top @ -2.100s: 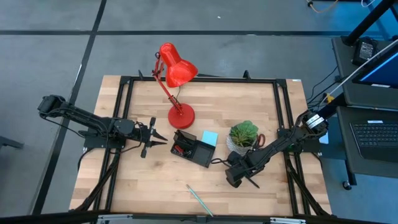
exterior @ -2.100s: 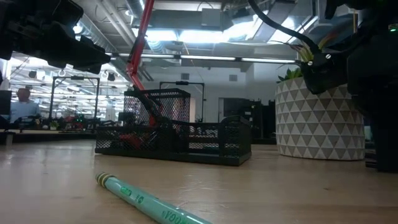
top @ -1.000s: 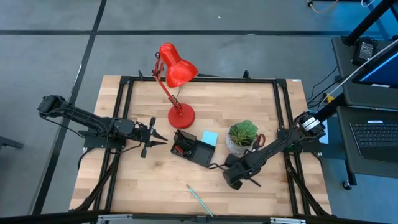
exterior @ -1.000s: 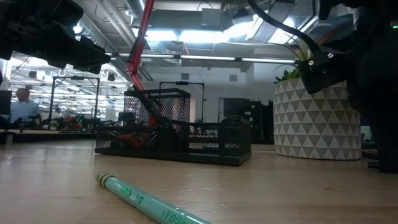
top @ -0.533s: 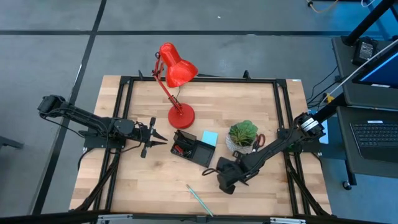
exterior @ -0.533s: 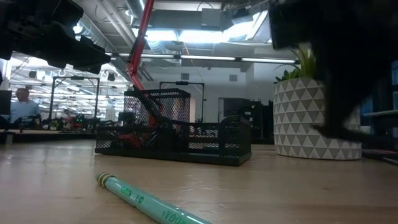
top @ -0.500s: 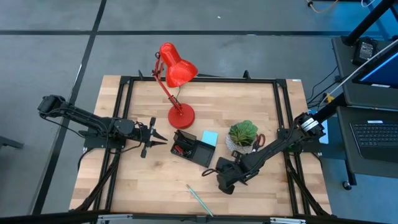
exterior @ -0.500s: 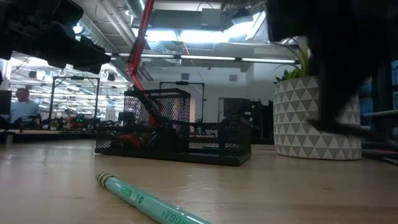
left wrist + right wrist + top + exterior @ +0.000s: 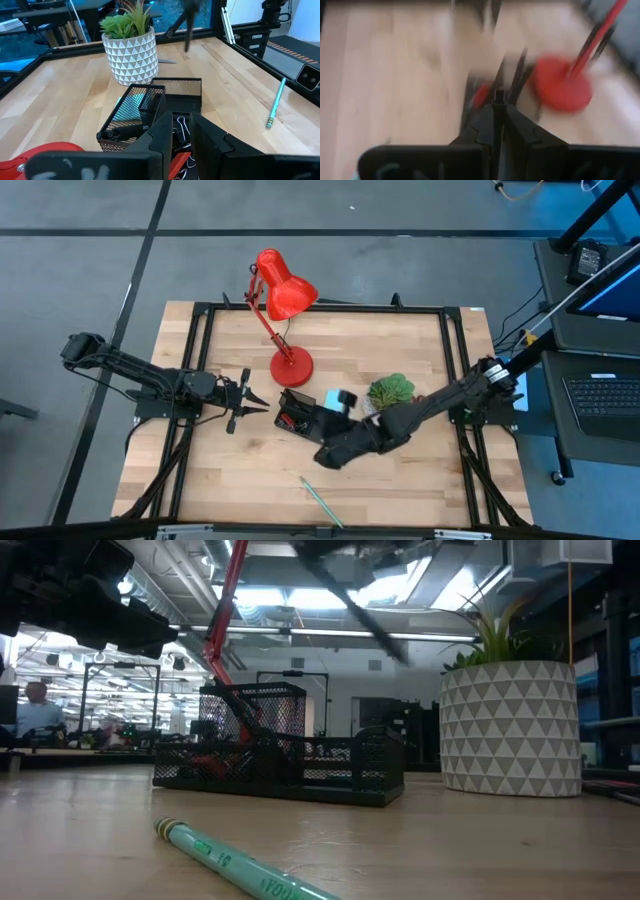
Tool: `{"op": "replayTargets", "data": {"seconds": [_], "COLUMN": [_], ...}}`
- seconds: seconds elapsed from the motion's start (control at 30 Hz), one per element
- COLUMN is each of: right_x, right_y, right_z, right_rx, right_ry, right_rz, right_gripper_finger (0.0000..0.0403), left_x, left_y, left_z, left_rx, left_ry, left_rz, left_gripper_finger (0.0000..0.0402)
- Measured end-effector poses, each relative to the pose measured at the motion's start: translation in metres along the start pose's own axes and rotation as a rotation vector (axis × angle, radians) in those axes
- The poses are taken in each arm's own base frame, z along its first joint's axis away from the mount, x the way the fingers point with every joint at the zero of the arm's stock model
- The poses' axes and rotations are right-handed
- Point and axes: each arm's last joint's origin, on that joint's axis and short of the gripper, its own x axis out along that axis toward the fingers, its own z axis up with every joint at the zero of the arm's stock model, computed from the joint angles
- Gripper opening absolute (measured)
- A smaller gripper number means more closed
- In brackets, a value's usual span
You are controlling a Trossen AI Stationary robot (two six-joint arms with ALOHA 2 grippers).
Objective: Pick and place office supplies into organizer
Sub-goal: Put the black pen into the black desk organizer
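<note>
The right gripper (image 9: 325,455) is moving fast, high above the organizer (image 9: 310,418), jaws pinched on a thin dark pen (image 9: 498,102), probably to drop it in. The teal pen (image 9: 320,503) lies near the organizer, unpicked. The left gripper (image 9: 250,398) waits beside the organizer, jaws slightly apart, empty.

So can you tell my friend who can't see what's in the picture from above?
The right hand, holding a thin dark pen, reaches over the black organizer mid-table. The left hand waits left of it. A red lamp, a plant and a teal pen are also there.
</note>
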Motion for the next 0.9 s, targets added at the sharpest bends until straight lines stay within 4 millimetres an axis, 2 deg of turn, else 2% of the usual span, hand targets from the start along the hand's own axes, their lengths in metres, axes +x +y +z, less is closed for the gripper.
{"op": "replayTargets", "data": {"seconds": [0.2, 0.43, 0.63, 0.9], "right_x": [0.012, 0.036, 0.059, 0.081], "right_y": [-0.016, -0.047, -0.068, -0.075], "right_z": [0.038, 0.053, 0.041, 0.014], "right_rx": [-0.047, 0.010, 0.085, 0.148], "right_ry": [-0.246, -0.323, -0.310, -0.351], "right_rz": [-0.002, 0.050, 0.034, 0.074], "right_gripper_finger": [0.0029, 0.0029, 0.0029, 0.0029], "left_x": [0.000, 0.000, 0.000, -0.001], "left_y": [0.000, 0.000, 0.000, -0.001], "left_z": [-0.001, -0.004, -0.009, -0.012], "left_rx": [0.001, 0.003, 0.008, 0.011], "left_ry": [0.008, 0.037, 0.089, 0.129], "left_rz": [0.000, -0.001, -0.005, -0.006], "left_gripper_finger": [0.0059, 0.0059, 0.0059, 0.0059]}}
